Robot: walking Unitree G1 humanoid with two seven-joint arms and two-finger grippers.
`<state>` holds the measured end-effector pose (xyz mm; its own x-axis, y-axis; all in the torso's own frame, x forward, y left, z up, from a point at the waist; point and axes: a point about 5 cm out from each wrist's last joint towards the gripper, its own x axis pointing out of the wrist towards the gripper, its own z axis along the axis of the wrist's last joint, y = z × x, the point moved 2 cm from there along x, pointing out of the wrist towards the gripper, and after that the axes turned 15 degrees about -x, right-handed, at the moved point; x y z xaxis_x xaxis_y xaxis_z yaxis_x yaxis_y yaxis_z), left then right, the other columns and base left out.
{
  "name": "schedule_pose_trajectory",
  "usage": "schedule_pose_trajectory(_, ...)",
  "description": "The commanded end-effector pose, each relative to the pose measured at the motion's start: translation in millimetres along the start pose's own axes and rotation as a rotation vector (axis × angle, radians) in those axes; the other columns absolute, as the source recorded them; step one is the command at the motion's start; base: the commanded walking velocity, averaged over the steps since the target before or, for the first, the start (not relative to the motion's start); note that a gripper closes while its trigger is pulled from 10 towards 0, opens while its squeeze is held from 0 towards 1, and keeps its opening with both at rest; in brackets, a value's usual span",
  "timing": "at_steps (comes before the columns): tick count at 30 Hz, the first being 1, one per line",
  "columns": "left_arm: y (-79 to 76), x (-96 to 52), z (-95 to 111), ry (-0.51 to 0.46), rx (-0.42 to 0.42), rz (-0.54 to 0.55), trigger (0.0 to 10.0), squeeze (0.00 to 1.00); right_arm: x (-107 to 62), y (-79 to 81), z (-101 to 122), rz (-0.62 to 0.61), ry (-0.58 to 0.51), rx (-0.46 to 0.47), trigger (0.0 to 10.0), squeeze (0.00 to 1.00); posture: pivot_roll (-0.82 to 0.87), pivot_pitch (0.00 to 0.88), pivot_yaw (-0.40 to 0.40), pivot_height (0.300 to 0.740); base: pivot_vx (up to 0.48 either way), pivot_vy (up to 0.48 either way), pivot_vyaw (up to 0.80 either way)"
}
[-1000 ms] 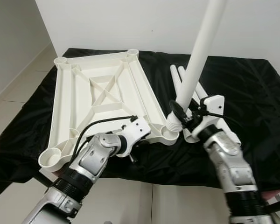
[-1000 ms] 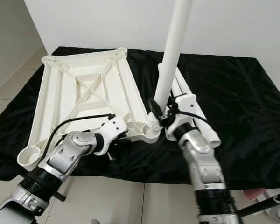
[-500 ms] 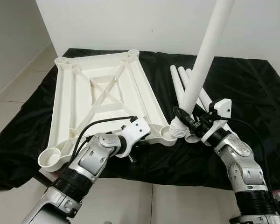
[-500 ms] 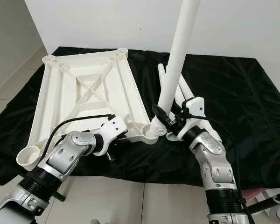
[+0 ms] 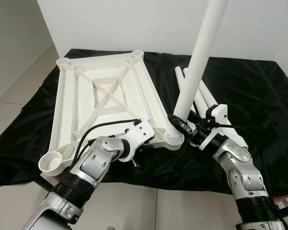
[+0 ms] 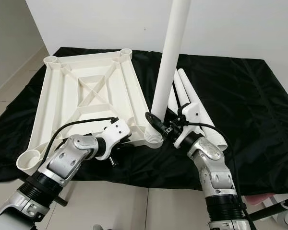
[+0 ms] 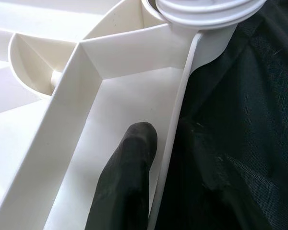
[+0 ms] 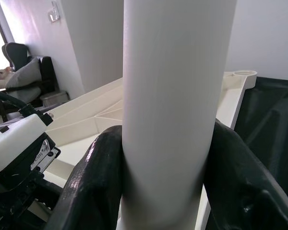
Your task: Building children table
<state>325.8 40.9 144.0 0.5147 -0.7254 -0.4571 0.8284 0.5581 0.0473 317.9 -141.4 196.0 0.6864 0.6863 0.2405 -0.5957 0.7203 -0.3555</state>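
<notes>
Held near-upright just over the tabletop [image 5: 105, 98] corner socket, table leg [image 6: 165, 72] clenched by right jaws [image 6: 159, 125]; left jaws [image 7: 134, 158] gripping the rim.

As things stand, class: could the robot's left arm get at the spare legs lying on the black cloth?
Probably not. The left tool pinches the tabletop rim, and the upright leg in the right tool stands before the spare legs.

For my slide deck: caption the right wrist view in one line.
Right gripper clamps an upright white table leg, with the upturned cream tabletop behind it.
</notes>
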Motion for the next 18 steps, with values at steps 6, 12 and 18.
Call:
schedule_pose_trajectory(6,-5.7,-2.5,11,-0.042,0.027,-0.024,10.0,0.00,-5.7,8.0,-23,0.012,0.084,0.013,10.0,0.00,-0.11,0.121,0.036,0.740,0.000,0.000,0.00)
schedule_pose_trajectory(12,-6.7,-2.7,10,-0.040,0.025,-0.026,10.0,0.00,-9.6,2.7,-36,-0.046,0.132,-0.007,10.0,0.00,-0.11,0.121,0.035,0.740,0.000,0.000,0.00)
schedule_pose_trajectory(18,-8.0,-2.8,10,-0.040,0.026,-0.029,10.0,0.00,-9.4,4.9,-40,-0.036,0.143,-0.019,10.0,0.00,-0.10,0.113,0.033,0.740,0.000,0.000,0.00)
